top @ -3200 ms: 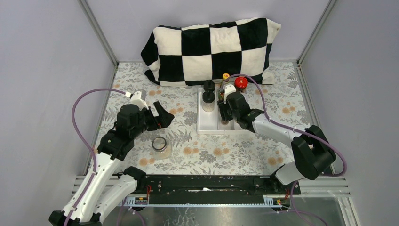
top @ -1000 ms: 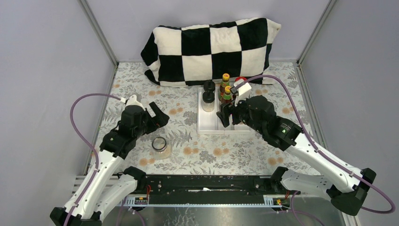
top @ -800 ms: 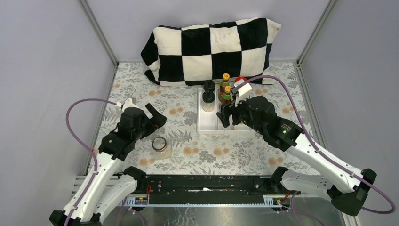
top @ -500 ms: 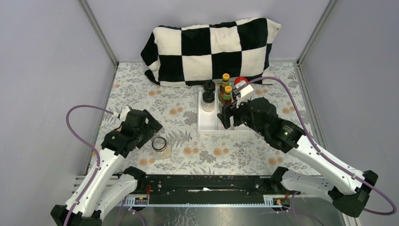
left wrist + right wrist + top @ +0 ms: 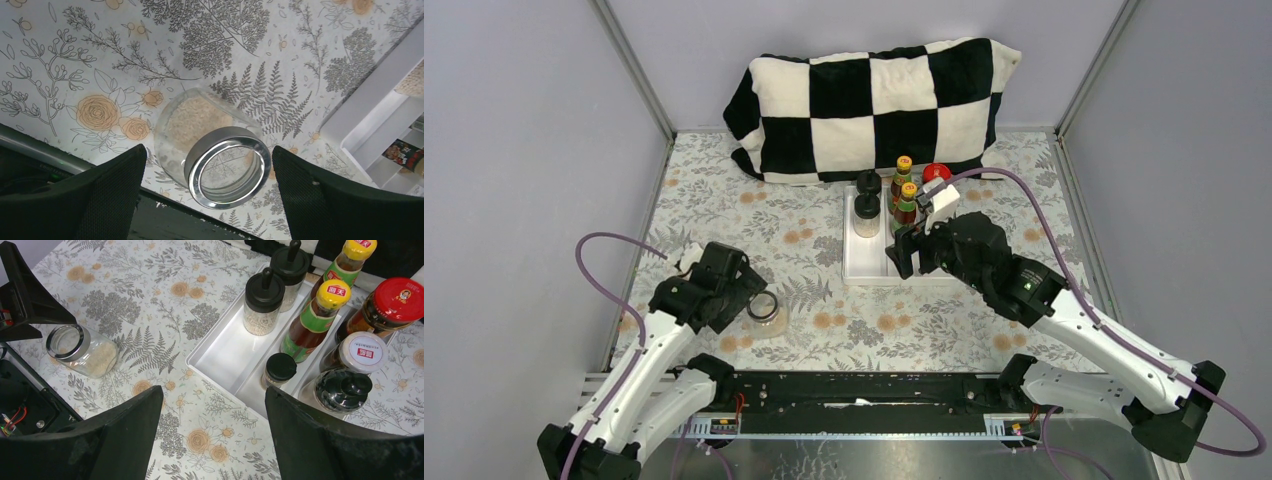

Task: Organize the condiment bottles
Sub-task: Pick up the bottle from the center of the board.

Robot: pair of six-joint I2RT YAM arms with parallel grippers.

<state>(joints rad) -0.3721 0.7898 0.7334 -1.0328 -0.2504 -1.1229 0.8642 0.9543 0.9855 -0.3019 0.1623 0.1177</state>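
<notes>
pickup step: left gripper (image 5: 207, 148) wide open, empty, above and just short of the jar (image 5: 220, 160) at lower centre, seemingly not touching; right gripper (image 5: 209, 390) open, empty, near the tray (image 5: 220, 352) of bottles (image 5: 312, 317); next, straddle the jar, squeeze and lift.

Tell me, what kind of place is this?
Probably a robot test booth, not a kitchen: plain grey walls box in a flowery table, two robot arms are bolted at its near edge, and sauce bottles sit in a white tray.
</notes>
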